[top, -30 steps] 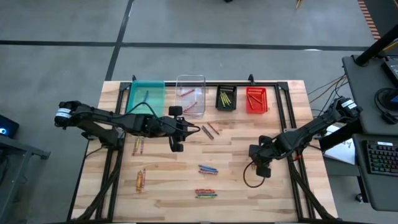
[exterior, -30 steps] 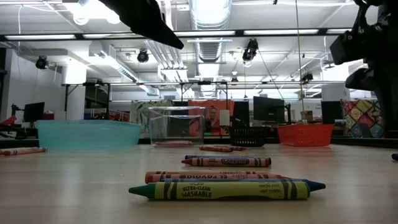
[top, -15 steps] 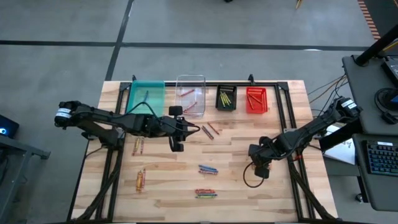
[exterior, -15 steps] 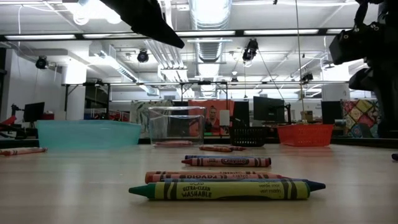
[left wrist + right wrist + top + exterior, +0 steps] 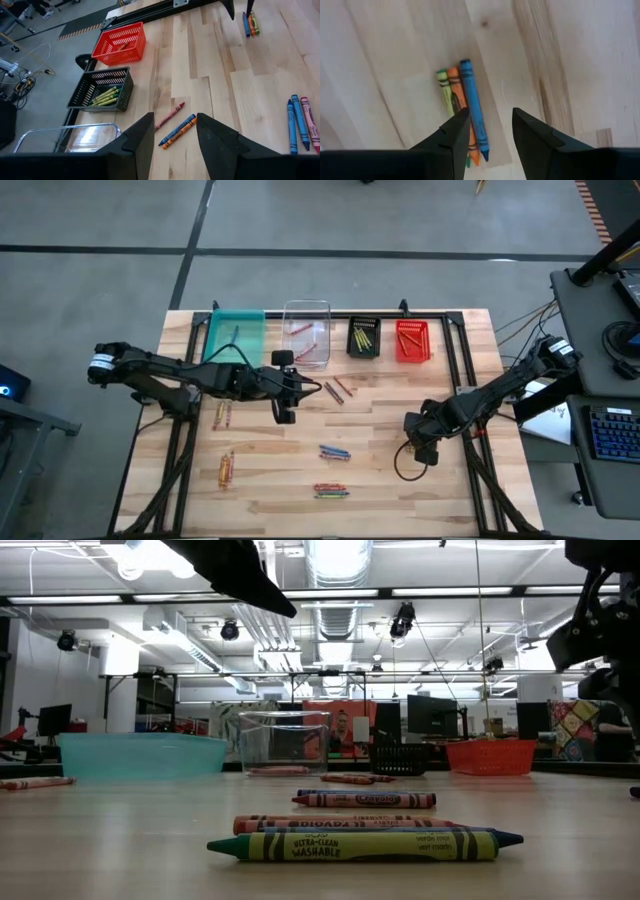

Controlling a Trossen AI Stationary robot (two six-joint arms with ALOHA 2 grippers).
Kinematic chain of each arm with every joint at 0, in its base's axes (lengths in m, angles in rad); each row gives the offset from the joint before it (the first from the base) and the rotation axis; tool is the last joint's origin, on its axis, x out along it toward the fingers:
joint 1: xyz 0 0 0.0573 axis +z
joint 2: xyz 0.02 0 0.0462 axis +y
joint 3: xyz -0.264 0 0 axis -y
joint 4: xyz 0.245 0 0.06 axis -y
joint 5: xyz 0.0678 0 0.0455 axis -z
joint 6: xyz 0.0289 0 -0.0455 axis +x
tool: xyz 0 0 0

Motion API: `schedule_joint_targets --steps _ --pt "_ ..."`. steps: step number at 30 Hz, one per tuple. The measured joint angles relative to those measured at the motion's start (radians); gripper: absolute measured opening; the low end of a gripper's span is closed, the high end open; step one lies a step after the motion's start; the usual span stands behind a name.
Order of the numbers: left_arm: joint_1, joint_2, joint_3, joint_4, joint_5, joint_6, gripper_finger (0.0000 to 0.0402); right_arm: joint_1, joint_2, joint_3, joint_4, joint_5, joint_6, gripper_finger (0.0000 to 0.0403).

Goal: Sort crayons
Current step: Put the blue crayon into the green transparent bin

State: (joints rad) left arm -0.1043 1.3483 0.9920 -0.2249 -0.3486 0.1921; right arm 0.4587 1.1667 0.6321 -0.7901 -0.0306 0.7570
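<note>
Hovering mid-frame, the left gripper [image 5: 284,386] has fingers apart and empty, with three crayons [image 5: 339,389] just right of it. Right gripper [image 5: 421,442], fingers apart and empty, sits lower right; three other crayons [image 5: 462,110] appear beyond its fingers.

Four bins [image 5: 362,337] lined up along the desk's [image 5: 455,490] far edge, crayons [image 5: 334,452] scattered in little clusters, both arms hovering mid-desk.
</note>
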Motion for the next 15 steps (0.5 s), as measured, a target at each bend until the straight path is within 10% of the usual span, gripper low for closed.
schedule_joint_targets --steps 15 --pt "0.0 0.0 0.0 0.0 0.0 0.0 0.013 0.0 0.0 -0.061 0.068 0.001 -0.006 0.0134"
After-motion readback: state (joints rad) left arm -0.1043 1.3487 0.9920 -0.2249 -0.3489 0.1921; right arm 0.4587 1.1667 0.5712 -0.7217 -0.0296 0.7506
